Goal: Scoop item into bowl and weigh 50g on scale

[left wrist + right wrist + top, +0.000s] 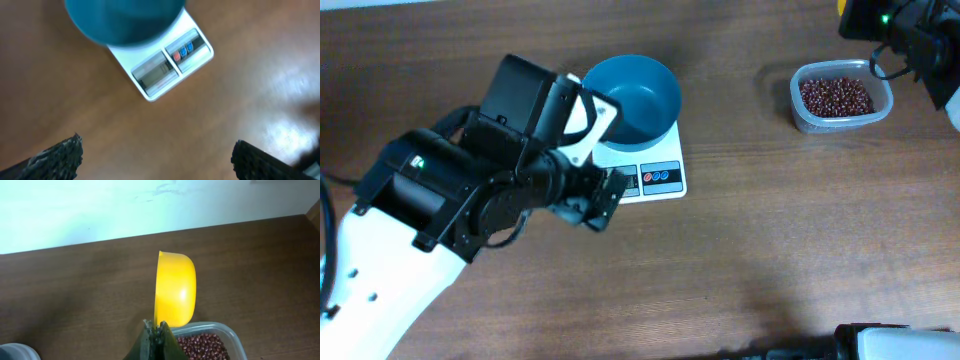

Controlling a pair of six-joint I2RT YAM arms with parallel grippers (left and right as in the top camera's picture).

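Observation:
The teal-blue bowl (635, 95) stands on the white scale (655, 178), and its inside shows only blue. My left gripper (598, 200) hovers just in front of the scale, open and holding nothing. In the left wrist view the gripper (157, 160) spreads wide over bare wood, with the scale (165, 65) and bowl (125, 20) ahead of it. The item, dark red beans (835, 97), fills a clear tub (882, 105) at the far right. My right gripper (156, 330) is shut on the handle of a yellow scoop (175, 290), held on edge above the beans (202, 347).
My bulky left arm (450, 190) covers the table's left side and part of the scale. The right arm (910, 35) sits at the back right corner beside the tub. A pale wall (100, 210) runs behind the table's far edge.

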